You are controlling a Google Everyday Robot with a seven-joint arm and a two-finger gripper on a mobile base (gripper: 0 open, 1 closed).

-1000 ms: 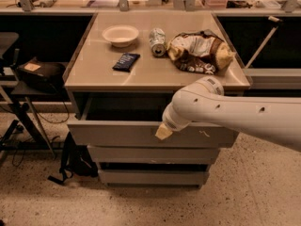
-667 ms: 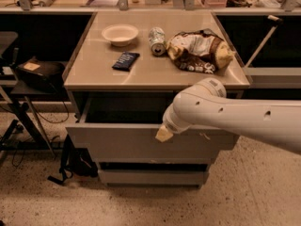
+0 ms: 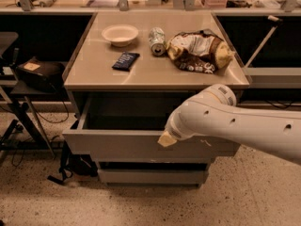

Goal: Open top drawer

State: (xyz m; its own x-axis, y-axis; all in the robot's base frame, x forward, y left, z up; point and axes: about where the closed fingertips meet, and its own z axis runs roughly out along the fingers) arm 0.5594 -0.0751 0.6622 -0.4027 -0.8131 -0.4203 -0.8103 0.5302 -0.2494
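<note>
The top drawer (image 3: pixel 117 147), a wide grey handle-less front, stands pulled well out from under the beige table (image 3: pixel 155 76), and its dark inside shows behind the front panel. My gripper (image 3: pixel 166 139) sits at the upper edge of the drawer front, right of centre, on the end of the white arm (image 3: pixel 235 124) that reaches in from the right. Its pale tip touches or overlaps the panel's top edge. The arm hides the right part of the drawer front.
On the table top lie a white bowl (image 3: pixel 120 34), a can on its side (image 3: pixel 157 40), a crumpled chip bag (image 3: pixel 200 51) and a dark packet (image 3: pixel 125 60). A lower drawer front (image 3: pixel 150 175) stands below. A black stand with a dark box (image 3: pixel 37 72) is at the left.
The drawer front has slid a little further out toward the camera, and my gripper has moved with it, down and slightly nearer in the view.
</note>
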